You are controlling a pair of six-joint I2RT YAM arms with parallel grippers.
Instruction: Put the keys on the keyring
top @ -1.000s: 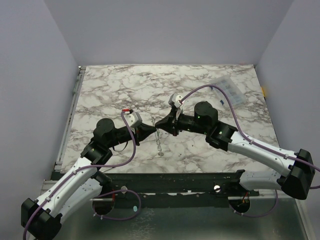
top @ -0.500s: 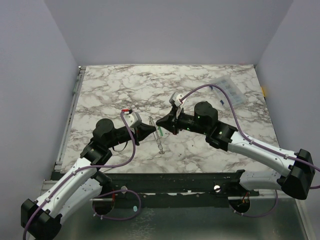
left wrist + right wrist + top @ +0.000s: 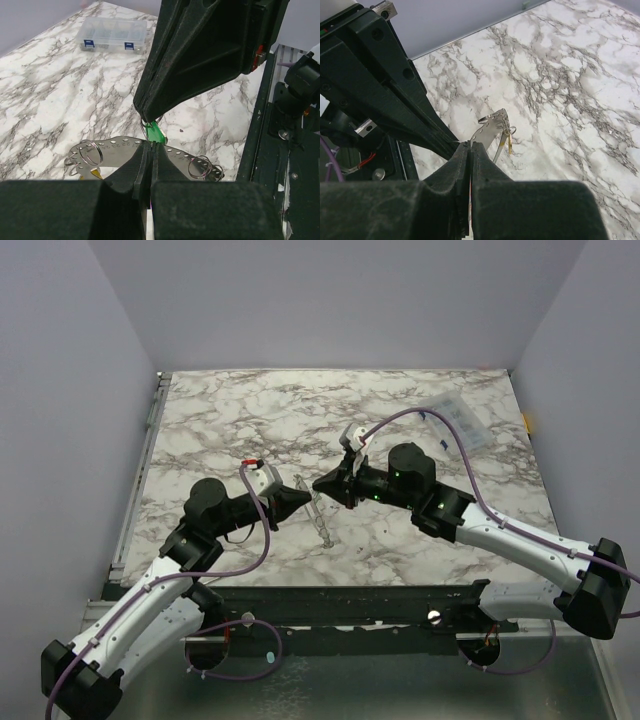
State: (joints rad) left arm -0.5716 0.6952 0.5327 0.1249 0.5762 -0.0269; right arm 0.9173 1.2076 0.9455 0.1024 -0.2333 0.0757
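In the left wrist view my left gripper (image 3: 151, 146) is shut on the keyring. My right gripper (image 3: 144, 115) comes in nearly level from the right. It is shut on a small wire ring (image 3: 147, 125) at the green key's top. The two tips sit close together above the table, left (image 3: 298, 498) and right (image 3: 318, 483). The keyring (image 3: 112, 148), a curved grey metal strip with holes and small split rings, is held at the left tip. It also shows in the top view (image 3: 320, 522) and the right wrist view (image 3: 492, 127). The yellow key (image 3: 509, 142) hangs on it.
A clear plastic compartment box (image 3: 455, 420) lies at the table's far right, also in the left wrist view (image 3: 112, 35). Purple cables arc over both arms. The black metal frame (image 3: 350, 605) runs along the near table edge.
The two gripper tips, touching a second ago, have drawn slightly apart. The left gripper has backed off a little to the left. The metal strip has shifted slightly.
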